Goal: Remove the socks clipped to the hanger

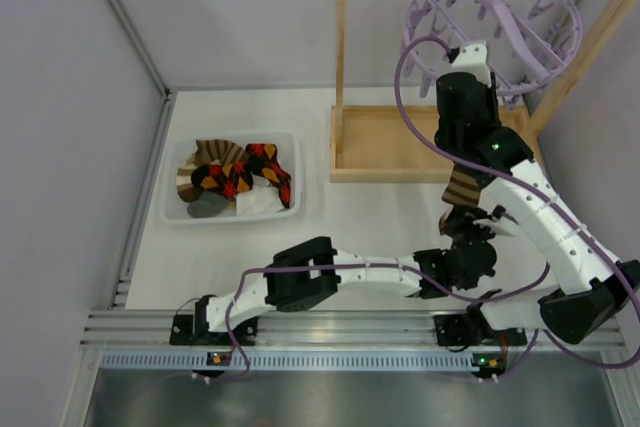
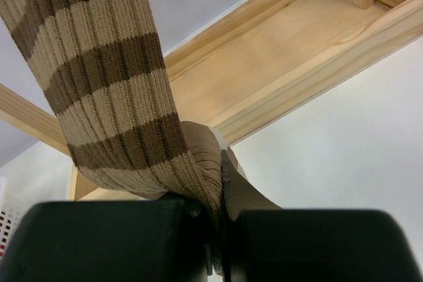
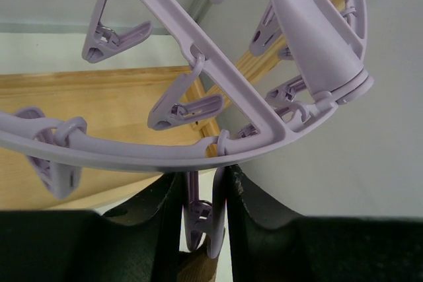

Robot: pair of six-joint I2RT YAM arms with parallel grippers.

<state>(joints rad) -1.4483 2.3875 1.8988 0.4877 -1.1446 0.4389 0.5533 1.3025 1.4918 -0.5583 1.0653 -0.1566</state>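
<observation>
Sock (image 2: 112, 84) clamped in left gripper (image 2: 221, 219); right gripper (image 3: 203, 206) perhaps pinching hanger peg (image 3: 197, 221).

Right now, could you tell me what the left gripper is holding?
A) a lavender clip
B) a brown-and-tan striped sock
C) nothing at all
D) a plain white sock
B: in the left wrist view the striped sock runs down into the left gripper and is pinched between its fingers, while the right gripper is closed on a clip of the hanger.
</observation>
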